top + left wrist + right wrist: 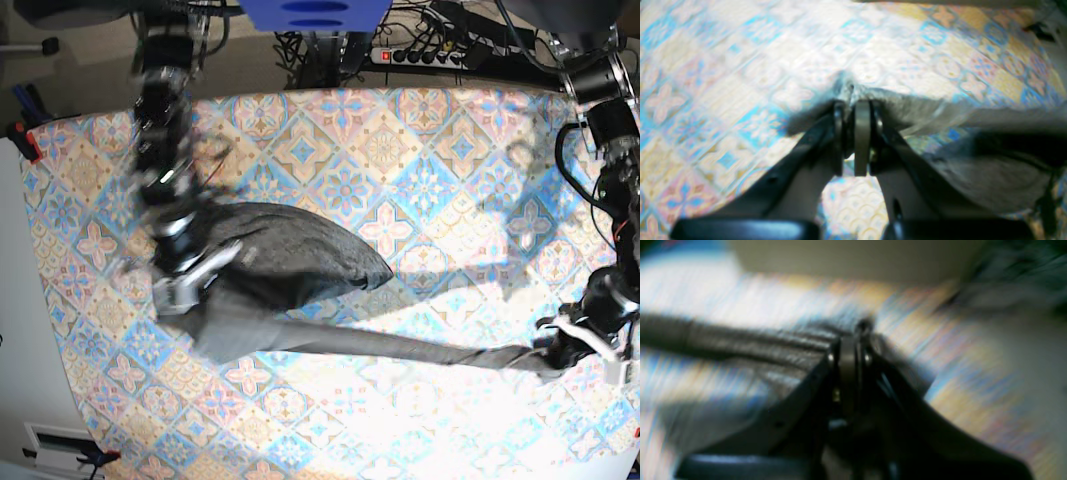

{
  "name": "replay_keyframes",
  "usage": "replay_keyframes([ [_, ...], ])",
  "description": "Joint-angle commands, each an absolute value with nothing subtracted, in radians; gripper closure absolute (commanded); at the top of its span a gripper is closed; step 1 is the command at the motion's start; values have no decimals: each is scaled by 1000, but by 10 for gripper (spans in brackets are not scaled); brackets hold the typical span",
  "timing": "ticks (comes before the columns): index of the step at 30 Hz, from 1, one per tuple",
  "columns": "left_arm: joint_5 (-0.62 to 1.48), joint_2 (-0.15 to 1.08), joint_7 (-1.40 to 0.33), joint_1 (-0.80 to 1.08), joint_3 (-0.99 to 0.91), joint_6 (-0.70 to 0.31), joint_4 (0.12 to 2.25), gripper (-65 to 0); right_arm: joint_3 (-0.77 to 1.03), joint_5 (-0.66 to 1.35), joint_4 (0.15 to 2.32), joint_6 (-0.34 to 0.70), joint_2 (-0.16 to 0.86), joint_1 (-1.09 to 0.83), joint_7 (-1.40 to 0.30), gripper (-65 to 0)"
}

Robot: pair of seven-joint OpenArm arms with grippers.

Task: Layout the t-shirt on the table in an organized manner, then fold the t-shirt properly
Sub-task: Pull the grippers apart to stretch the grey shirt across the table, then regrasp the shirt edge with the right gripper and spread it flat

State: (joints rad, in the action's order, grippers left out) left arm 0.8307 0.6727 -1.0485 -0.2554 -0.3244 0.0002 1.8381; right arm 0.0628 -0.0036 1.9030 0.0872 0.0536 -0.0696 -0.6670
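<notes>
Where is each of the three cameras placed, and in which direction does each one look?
Left wrist: on the left arm, looking along the shut left gripper pinching the t-shirt.
Right wrist: on the right arm, looking along the shut right gripper; blurred.
Base: overhead, looking down at the table and both arms.
All share the t-shirt.

Both wrist views blurred; base view sunlit.
</notes>
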Motion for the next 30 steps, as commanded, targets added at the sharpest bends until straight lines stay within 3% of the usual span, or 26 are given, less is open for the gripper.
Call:
replay_keyframes([
  [1, 842, 688, -1018, -248, -367, -1, 1863, 0, 30, -1, 1928, 82, 61, -53, -607, 0],
  [9, 829, 690, -1018, -59, -553, -1, 1863, 0, -185, -1, 1925, 82, 61, -166, -608, 0],
  [13, 720, 687, -1018, 31, -631, -1, 1863, 0, -320, -1, 1919, 82, 61, -191, -618, 0],
  [22, 529, 639, -1018, 84, -644, -2, 1779, 0, -542, -1, 1787, 82, 74, -209, -618, 0],
  [28, 450, 529, -1017, 84, -676, -145, 1764, 0, -610, -1, 1701, 82, 74, -209, -618, 0],
  [30, 421, 504, -1017, 84, -680, -209, 1764, -10, -634, -1, 1692, 82, 74, -209, -618, -69],
])
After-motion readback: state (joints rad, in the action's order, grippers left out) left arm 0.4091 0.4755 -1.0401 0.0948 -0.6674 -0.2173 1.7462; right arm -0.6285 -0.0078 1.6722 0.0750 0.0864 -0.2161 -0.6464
